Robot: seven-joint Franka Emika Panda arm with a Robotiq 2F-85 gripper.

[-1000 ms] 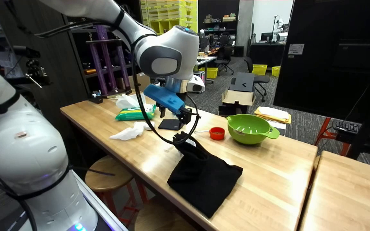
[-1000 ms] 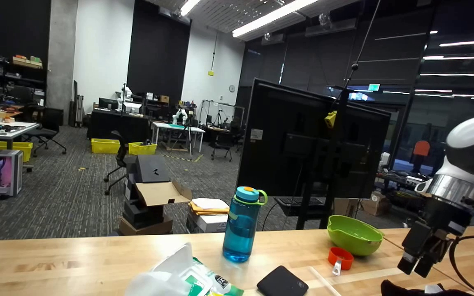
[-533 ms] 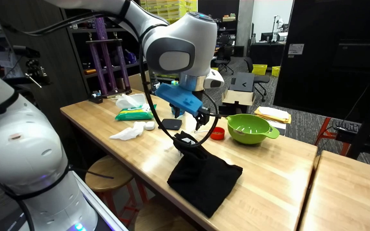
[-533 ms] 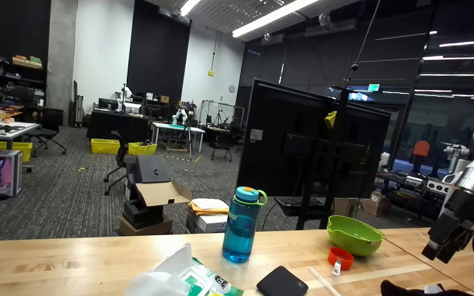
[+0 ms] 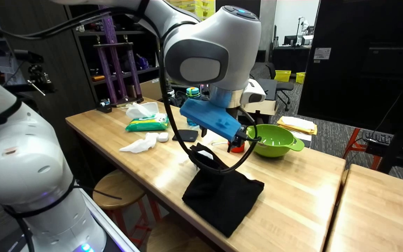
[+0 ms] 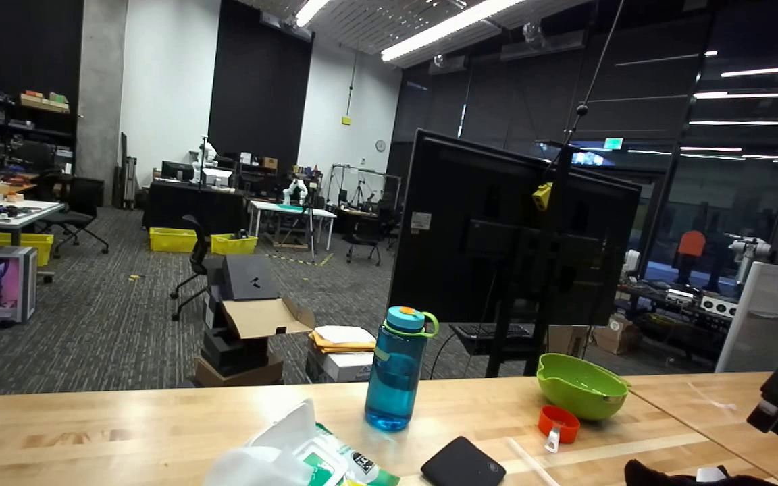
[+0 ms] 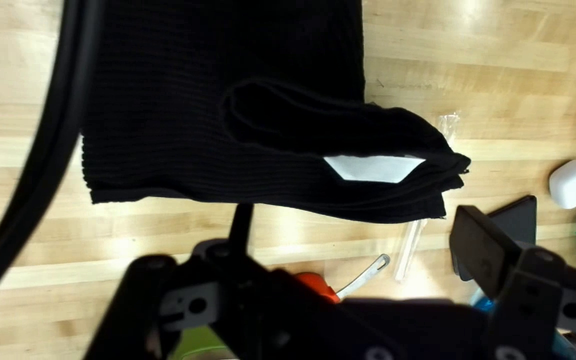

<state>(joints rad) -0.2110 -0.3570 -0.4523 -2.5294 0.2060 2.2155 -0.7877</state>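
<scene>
My gripper (image 5: 217, 140) is open and empty above the table. Its two fingers stand wide apart in the wrist view (image 7: 358, 232); only part of it shows at the right edge of an exterior view (image 6: 770, 418). A black ribbed cloth (image 5: 226, 199) lies beneath and in front of it, one end folded up into a raised loop. The cloth fills much of the wrist view (image 7: 178, 135). A white piece (image 7: 375, 169) shows in its fold. A red cup (image 6: 560, 425) with a metal handle (image 7: 365, 275) stands close by, partly hidden behind the gripper in the wrist view.
A green bowl (image 5: 275, 140) stands beside the red cup. A black flat case (image 6: 463, 464), a blue bottle (image 6: 396, 371), a green wipes pack (image 5: 149, 123), tissue (image 5: 138, 145) and a small white box (image 5: 163, 137) are on the table. A thin clear-wrapped stick (image 7: 410, 250) lies near the cloth.
The arm and open gripper have moved steadily to the right in both exterior views, from near the black case to in front of the red cup. The cloth and other objects have not moved.
</scene>
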